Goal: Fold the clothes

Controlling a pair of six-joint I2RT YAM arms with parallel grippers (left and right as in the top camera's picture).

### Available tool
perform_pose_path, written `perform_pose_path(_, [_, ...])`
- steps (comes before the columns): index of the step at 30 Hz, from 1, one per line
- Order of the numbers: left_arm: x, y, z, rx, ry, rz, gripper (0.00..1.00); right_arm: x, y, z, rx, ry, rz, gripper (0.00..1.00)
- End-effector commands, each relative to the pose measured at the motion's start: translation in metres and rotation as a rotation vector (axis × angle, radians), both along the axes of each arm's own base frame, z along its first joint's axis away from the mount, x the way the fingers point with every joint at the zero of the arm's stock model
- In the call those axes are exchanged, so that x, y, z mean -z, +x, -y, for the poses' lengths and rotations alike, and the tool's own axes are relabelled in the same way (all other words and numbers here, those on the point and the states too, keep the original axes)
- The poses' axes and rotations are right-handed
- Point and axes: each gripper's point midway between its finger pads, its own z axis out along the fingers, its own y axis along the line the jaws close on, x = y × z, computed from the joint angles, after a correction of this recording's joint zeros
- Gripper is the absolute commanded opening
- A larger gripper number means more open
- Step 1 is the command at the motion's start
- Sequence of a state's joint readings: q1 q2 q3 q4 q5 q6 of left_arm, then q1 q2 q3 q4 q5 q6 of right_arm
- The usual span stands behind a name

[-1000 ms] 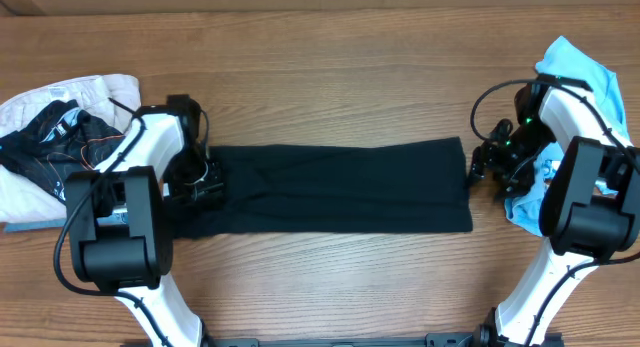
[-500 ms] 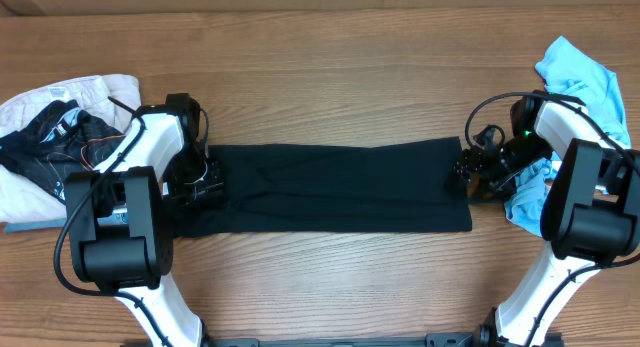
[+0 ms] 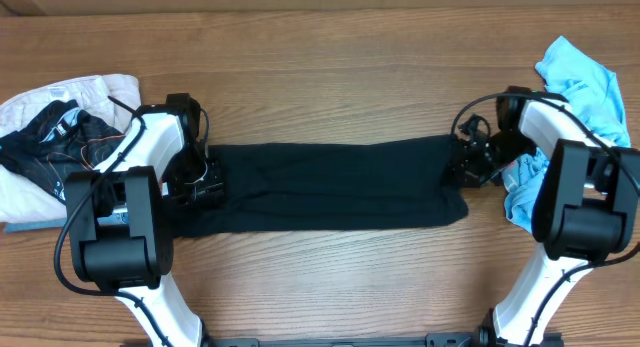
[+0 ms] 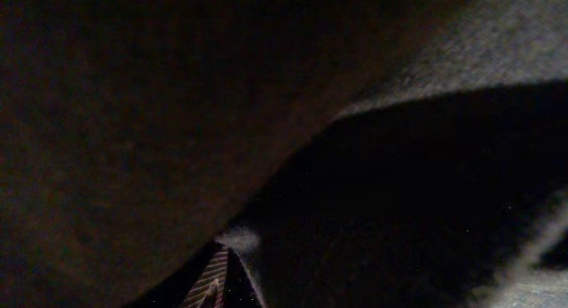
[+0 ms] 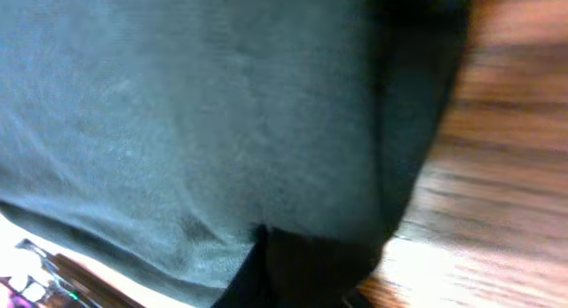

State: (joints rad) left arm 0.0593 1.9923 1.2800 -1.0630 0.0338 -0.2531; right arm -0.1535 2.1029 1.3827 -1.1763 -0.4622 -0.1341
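A long black garment (image 3: 330, 187) lies flat across the middle of the table. My left gripper (image 3: 200, 179) sits on its left end. In the left wrist view dark cloth (image 4: 133, 122) fills nearly the whole picture and hides the jaws. My right gripper (image 3: 462, 169) is at the garment's right edge, shut on the cloth, and that edge is drawn in and bunched. The right wrist view shows the cloth (image 5: 177, 104) gathered at my dark fingers (image 5: 302, 272), with bare wood (image 5: 497, 166) to the right.
A heap of white and black clothes (image 3: 50, 137) lies at the far left of the wooden table (image 3: 330, 77). A light blue garment (image 3: 580, 77) lies at the far right, partly under my right arm.
My right gripper moved left from beside the garment onto its right edge and shut there, pulling that edge inward. The left arm has not moved.
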Motion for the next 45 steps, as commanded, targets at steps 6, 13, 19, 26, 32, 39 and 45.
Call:
perform_pose_path(6, [-0.006,0.009,-0.007,0.011,0.017,-0.019,0.44,-0.001,0.002,0.048,0.081,-0.191,-0.042,0.04])
perform_pose_path(13, [-0.058,0.046,-0.001,0.004,-0.020,0.085,0.59,-0.044,0.023,0.083,0.118,-0.329,-0.005,0.04])
perform_pose_path(19, [-0.072,0.054,0.003,0.002,-0.040,0.119,0.67,-0.077,0.031,0.061,0.028,-0.384,0.059,0.04])
perform_pose_path(26, [-0.071,0.051,0.003,0.001,-0.041,0.105,0.67,-0.079,0.028,-0.014,-0.122,-0.386,0.077,0.04])
perform_pose_path(32, [-0.071,0.049,0.003,0.002,-0.041,0.100,0.67,-0.077,0.035,-0.104,-0.269,-0.371,0.213,0.04])
perform_pose_path(39, [-0.071,0.049,0.005,0.007,-0.042,0.099,0.67,-0.067,0.021,-0.182,-0.423,-0.336,0.305,0.06])
perform_pose_path(45, [-0.071,0.049,0.008,0.016,-0.042,0.099,0.67,-0.047,0.007,-0.210,-0.494,-0.333,0.293,0.06])
